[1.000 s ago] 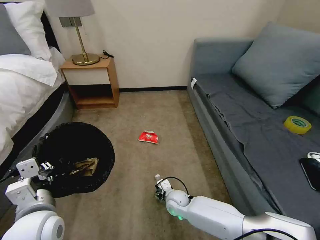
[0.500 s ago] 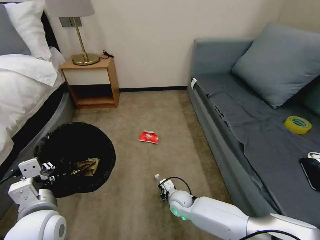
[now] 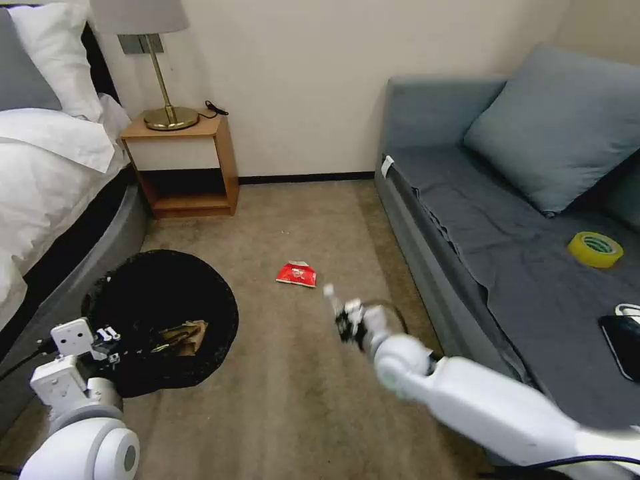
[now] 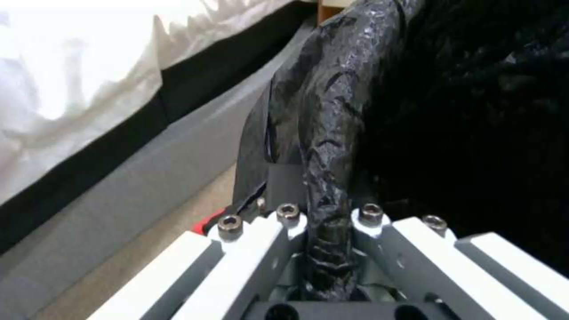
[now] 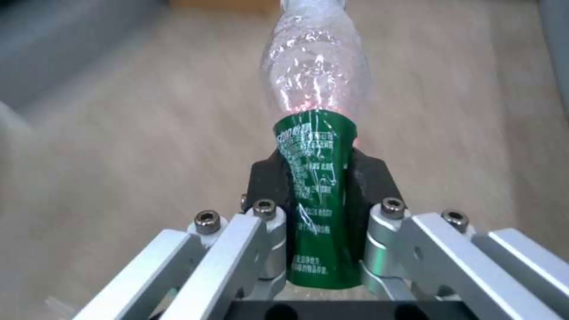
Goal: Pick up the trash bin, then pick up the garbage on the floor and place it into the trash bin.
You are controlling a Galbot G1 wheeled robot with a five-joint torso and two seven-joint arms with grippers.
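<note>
The left gripper (image 4: 329,249) is clenched on the rim of the small round trash bin lined with crinkled black plastic bag (image 3: 167,300), near the bed at the left. A crumpled brown paper bag (image 3: 183,335) lies inside it. The right gripper (image 5: 323,200) grasps the clear plastic bottle with green label (image 5: 317,178) above the carpet, beside the grey sofa (image 3: 507,267). The red snack packet (image 3: 297,274) lies on the floor farther away, between bin and sofa.
</note>
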